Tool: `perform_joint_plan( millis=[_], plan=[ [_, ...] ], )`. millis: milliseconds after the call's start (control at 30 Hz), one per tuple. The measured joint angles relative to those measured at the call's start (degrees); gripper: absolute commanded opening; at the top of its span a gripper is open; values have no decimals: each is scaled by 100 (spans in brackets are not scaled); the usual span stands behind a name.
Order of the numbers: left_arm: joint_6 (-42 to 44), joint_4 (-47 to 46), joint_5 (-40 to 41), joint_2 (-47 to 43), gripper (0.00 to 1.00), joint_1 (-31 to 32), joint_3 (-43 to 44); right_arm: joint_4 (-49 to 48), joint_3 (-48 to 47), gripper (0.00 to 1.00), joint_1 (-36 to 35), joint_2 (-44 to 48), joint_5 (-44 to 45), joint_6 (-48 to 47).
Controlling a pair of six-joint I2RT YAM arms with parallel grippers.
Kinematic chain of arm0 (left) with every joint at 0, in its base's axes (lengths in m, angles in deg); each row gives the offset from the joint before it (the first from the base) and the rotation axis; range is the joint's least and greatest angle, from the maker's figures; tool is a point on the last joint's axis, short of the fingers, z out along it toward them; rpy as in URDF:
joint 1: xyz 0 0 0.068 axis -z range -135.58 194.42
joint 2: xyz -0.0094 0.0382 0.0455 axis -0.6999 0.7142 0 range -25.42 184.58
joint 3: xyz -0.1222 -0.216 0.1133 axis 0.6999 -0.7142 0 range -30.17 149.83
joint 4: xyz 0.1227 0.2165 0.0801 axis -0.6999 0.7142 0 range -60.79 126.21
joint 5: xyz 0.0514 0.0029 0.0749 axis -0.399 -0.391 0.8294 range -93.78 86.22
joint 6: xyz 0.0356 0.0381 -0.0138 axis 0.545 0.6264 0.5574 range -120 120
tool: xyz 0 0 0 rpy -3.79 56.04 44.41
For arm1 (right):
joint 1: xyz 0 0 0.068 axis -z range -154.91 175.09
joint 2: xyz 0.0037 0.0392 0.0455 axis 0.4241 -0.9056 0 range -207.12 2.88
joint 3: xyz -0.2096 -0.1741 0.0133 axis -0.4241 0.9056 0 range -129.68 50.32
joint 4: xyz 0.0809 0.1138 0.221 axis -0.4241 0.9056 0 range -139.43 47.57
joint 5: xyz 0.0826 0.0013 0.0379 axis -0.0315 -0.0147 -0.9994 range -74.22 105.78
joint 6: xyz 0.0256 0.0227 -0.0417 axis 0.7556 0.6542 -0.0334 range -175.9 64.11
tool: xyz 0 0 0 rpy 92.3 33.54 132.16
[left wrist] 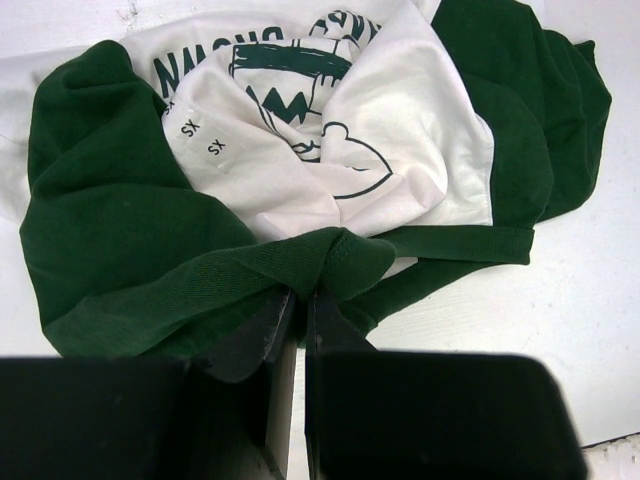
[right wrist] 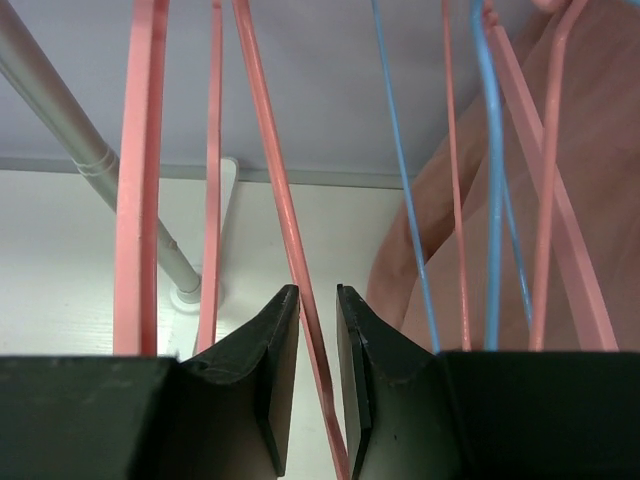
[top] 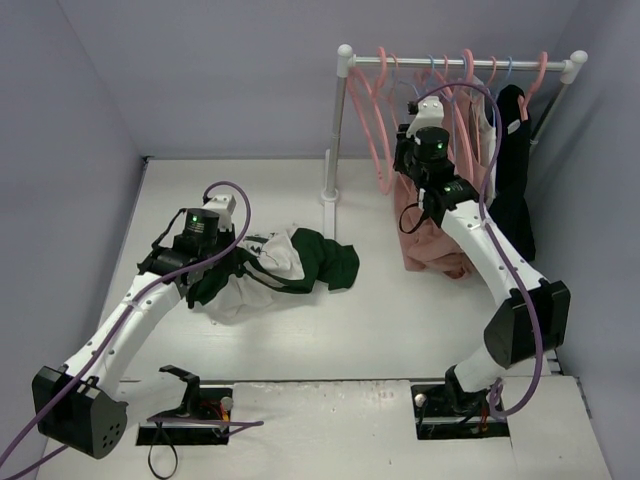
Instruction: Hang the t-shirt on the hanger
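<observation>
The t-shirt [top: 290, 262] lies crumpled on the white table, cream-white with dark green sleeves; the left wrist view shows it too [left wrist: 330, 150]. My left gripper [top: 215, 268] is shut on a fold of its dark green cloth, seen in the left wrist view [left wrist: 300, 295]. The pink hanger [top: 378, 130] hangs at the left of the rail among others alike. My right gripper [top: 403, 148] is up at the rail. In the right wrist view it [right wrist: 318, 290] is narrowly open, with one bar of the hanger [right wrist: 280, 200] running between the jaws.
A white clothes rack [top: 460, 62] stands at the back right on a post [top: 335, 130]. A salmon-pink garment [top: 435, 240] and a black garment [top: 512, 170] hang on it. Thin light-blue hangers [right wrist: 490, 150] hang right of my jaws.
</observation>
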Motion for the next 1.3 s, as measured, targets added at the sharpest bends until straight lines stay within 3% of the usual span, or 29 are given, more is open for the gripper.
perform_joint_plan(
  millis=[300, 600, 967, 1300],
  plan=[
    [0, 0, 0, 0, 0, 0, 0, -42, -4, 0, -1, -351, -78, -168],
    [0, 0, 0, 0, 0, 0, 0, -2, -17, 0, -39, -241, -137, -357],
    [0, 2, -2, 0, 0, 0, 0, 6, 34, 0, -76, 779, 180, -609],
    [0, 2, -4, 0, 0, 0, 0, 67, 1163, 0, -83, 1576, 308, -563]
  ],
)
